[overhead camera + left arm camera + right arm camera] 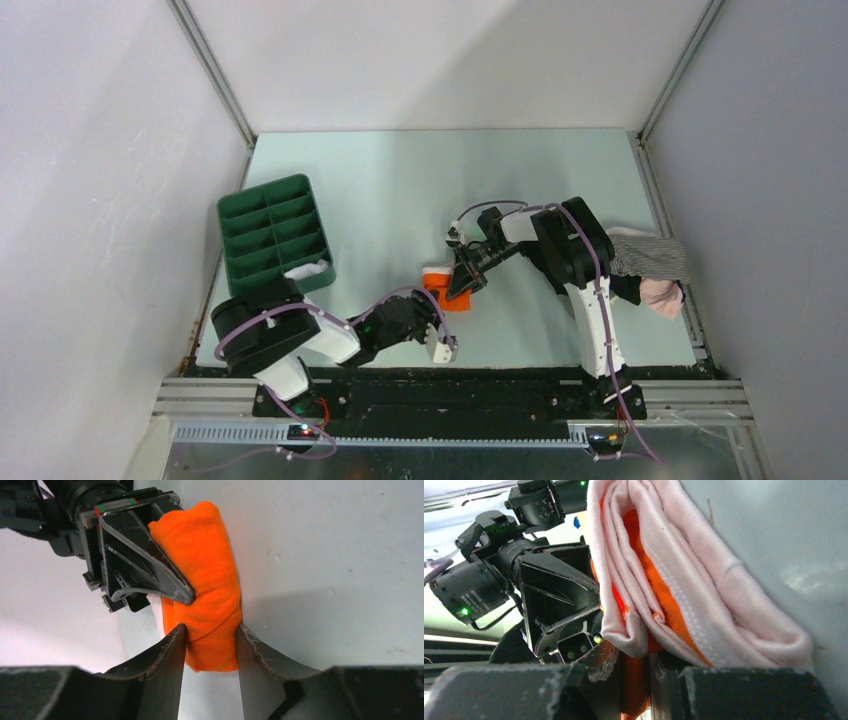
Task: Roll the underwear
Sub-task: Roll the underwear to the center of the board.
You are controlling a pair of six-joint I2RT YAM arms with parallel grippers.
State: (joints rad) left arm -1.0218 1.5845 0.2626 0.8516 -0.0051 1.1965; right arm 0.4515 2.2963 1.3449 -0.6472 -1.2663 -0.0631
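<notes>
The orange underwear point(205, 570), folded into a loose strip, lies near the middle of the table point(400, 180). One end is pinched in the right fingers point(150, 565), that arm stretched low from the right. The left fingers point(167, 660), partly closed, press both sides of the other end; from above, the right fingers hide most of the strip.
</notes>
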